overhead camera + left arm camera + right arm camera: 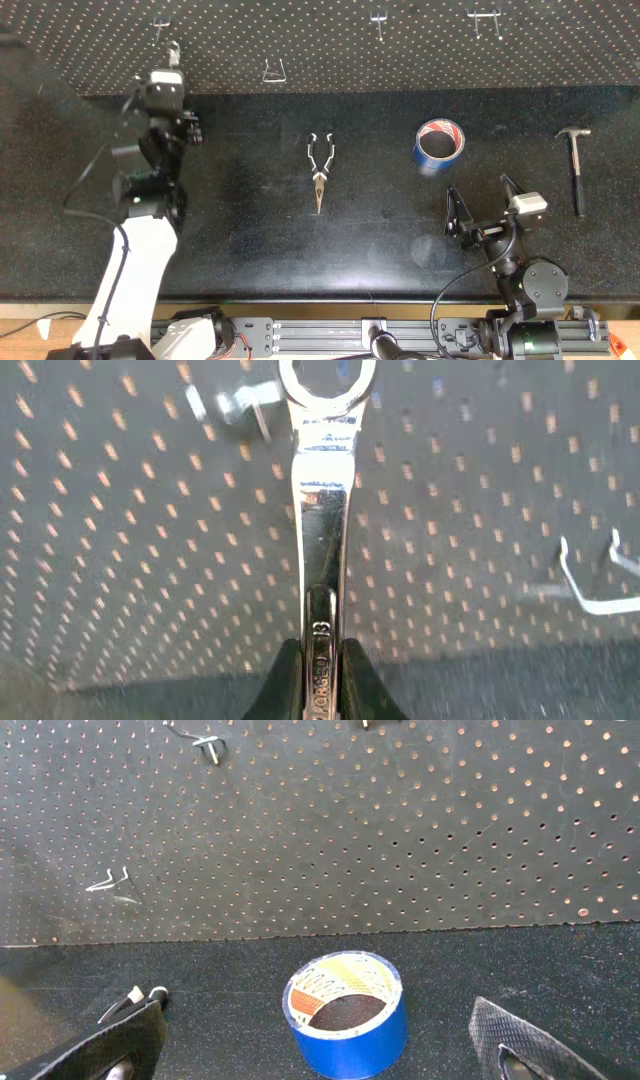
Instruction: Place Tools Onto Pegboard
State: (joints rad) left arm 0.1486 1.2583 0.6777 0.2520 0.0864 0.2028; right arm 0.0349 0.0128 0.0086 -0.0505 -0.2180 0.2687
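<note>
L pincer (320, 660) clamps wrench (322, 510), ring end near hook (240, 400), 10 o'clock; seemingly not hung yet. R pincer (482, 203) wide open, empty. Pliers (320, 168), tape (439, 145), hammer (575, 165) on table (250, 230), toward 3 o'clock.

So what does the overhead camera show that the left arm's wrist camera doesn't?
Overhead adds the pliers, the blue tape roll, the hammer and the right tool, open. The wrist camera adds a close look at the wrench, its ring end near a hook. Both have the pegboard and the left tool shut on the wrench.
</note>
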